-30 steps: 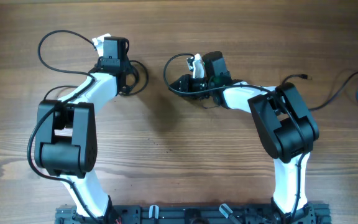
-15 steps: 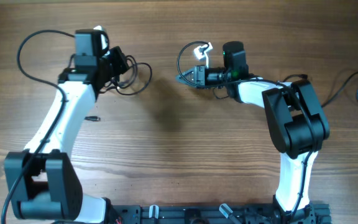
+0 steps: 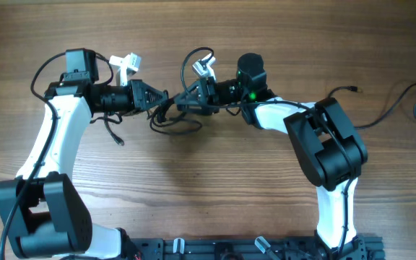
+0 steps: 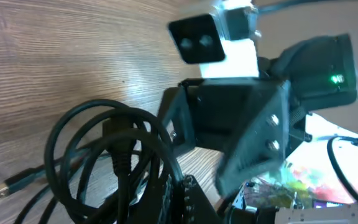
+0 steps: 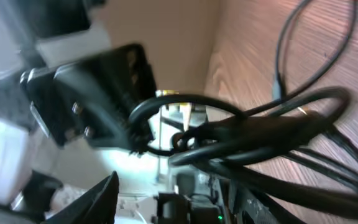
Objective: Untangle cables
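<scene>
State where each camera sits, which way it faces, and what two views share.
Overhead: above the table, looking straight down; both arms show, left gripper and right gripper meeting at the cables.
Left wrist: on the left arm, looking past its own finger at the cables and the right gripper.
Right wrist: on the right arm, looking past its own finger at the cables and the left gripper.
Shared: both wrist views show the same cables, from opposite sides.
</scene>
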